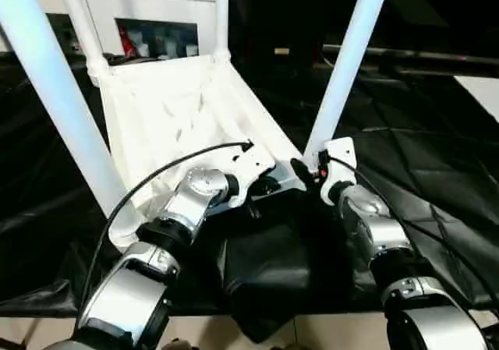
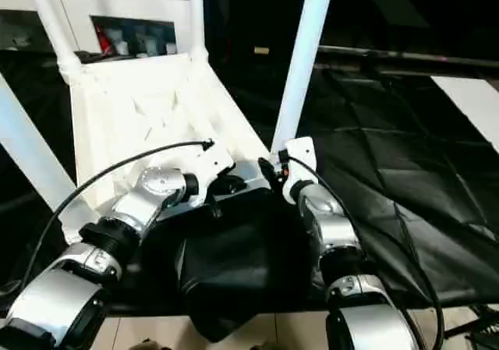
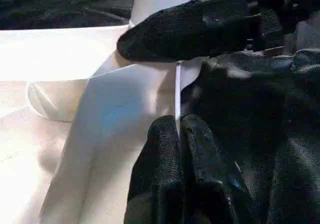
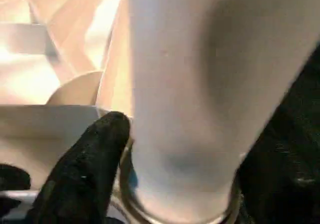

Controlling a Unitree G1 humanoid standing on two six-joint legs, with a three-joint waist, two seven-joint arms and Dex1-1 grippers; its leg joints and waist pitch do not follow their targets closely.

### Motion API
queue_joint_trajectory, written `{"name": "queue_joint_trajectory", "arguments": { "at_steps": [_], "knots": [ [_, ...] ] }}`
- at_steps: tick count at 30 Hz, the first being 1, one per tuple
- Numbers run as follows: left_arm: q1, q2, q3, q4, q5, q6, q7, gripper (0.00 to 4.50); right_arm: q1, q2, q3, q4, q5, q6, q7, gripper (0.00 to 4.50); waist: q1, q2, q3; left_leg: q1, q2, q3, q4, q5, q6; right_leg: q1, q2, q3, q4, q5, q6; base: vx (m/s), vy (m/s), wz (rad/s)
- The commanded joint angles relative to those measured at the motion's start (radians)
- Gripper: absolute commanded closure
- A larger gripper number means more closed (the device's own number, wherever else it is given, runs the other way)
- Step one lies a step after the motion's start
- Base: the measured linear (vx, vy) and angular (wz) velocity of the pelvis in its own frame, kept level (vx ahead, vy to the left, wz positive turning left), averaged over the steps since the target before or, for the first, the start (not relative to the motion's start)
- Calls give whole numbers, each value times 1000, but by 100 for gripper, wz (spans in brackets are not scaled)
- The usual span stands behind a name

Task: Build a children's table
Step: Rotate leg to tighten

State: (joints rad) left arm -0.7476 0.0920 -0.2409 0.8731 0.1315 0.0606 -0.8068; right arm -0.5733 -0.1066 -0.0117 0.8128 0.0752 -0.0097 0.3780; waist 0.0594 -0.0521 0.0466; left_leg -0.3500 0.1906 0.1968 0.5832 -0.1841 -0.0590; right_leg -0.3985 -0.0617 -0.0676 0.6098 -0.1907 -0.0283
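Black crinkled sheet [image 1: 437, 163] over the work surface, pale floor strip along the near edge. White cabinet [image 1: 148, 11] at the back with an open shelf holding small red and blue items, too small to name. Upside-down white tabletop [image 1: 183, 112] lying on the sheet, ribbed underside up, tilted toward the camera. Four white legs standing in its corner sockets: near left leg [image 1: 58, 108], near right leg [image 1: 347, 65], two far legs [image 1: 222, 15] behind. Left gripper [image 3: 177, 134] at the tabletop's near edge, fingers pressed together, the thin rim between them. Right gripper [image 1: 308, 171] at the base of the near right leg, spread; one black finger [image 4: 87, 159] touching the leg just above the socket ring.
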Motion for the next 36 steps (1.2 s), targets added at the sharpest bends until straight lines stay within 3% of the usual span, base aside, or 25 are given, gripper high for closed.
{"name": "queue_joint_trajectory", "arguments": {
  "at_steps": [1, 4, 7, 11, 17, 19, 22, 23, 31, 36],
  "knots": [
    [11, -46, -27, -12, -27, -33, -45, 450, 12, 47, 75, 9, 0, 6, 111, 83, 7, -2, -50, 2, 43, -28, -69, -257, 39, 39, -94, 53, -103, -379, -134, 0, 0, 0],
    [33, 11, -38, -48, -45, -58, -161, 450, 35, -40, 103, -55, 24, -35, 304, 83, 11, -6, -51, -1, 45, -26, -68, -232, 59, 44, -94, 54, -97, -326, -148, 0, 0, 0],
    [45, 33, -45, -71, -57, -69, -221, 450, 49, -77, 115, -83, 35, -46, 380, 83, 13, -6, -52, -3, 46, -25, -66, -207, 70, 47, -93, 54, -91, -276, -170, 0, 0, 0],
    [95, 112, -68, -158, -95, -67, -403, 450, 93, -191, 142, -148, 53, -65, 592, 83, 27, -7, -53, -1, 51, -21, -64, -176, 89, 47, -94, 56, -83, -230, -187, 0, 0, 0],
    [143, 193, -80, -243, -126, -31, -534, 450, 115, -234, 126, -176, 83, -54, 712, 83, 35, -7, -50, 0, 54, -18, -66, -182, 74, 46, -91, 53, -79, -225, -202, 0, 0, 0],
    [144, 197, -78, -245, -127, -32, -537, 450, 117, -236, 130, -180, 83, -51, 720, 115, 34, -8, -48, 3, 54, -18, -67, -198, 64, 42, -91, 53, -84, -269, -188, 0, 0, 0],
    [151, 208, -67, -259, -128, -29, -541, 450, 130, -245, 145, -198, 89, -40, 739, 118, 35, -12, -49, 1, 53, -21, -68, -192, 57, 44, -94, 54, -84, -289, -170, 0, 0, 0],
    [154, 212, -65, -267, -130, -24, -544, 450, 133, -246, 147, -203, 94, -35, 748, 146, 35, -12, -50, 2, 53, -21, -68, -189, 57, 44, -94, 54, -83, -287, -170, 0, 0, 0],
    [187, 220, -63, -317, -143, -11, -535, 450, 157, -237, 153, -225, 99, -21, 779, 178, 34, -18, -50, 0, 51, -19, -65, -156, 69, 44, -91, 54, -79, -249, -177, 0, 0, 0],
    [168, 170, -45, -265, -90, -15, -363, 450, 145, -185, 126, -174, 60, 7, 596, 183, 29, -20, -47, 2, 49, -21, -67, -178, 52, 39, -92, 54, -86, -314, -156, 0, 0, 0]
  ]
}}
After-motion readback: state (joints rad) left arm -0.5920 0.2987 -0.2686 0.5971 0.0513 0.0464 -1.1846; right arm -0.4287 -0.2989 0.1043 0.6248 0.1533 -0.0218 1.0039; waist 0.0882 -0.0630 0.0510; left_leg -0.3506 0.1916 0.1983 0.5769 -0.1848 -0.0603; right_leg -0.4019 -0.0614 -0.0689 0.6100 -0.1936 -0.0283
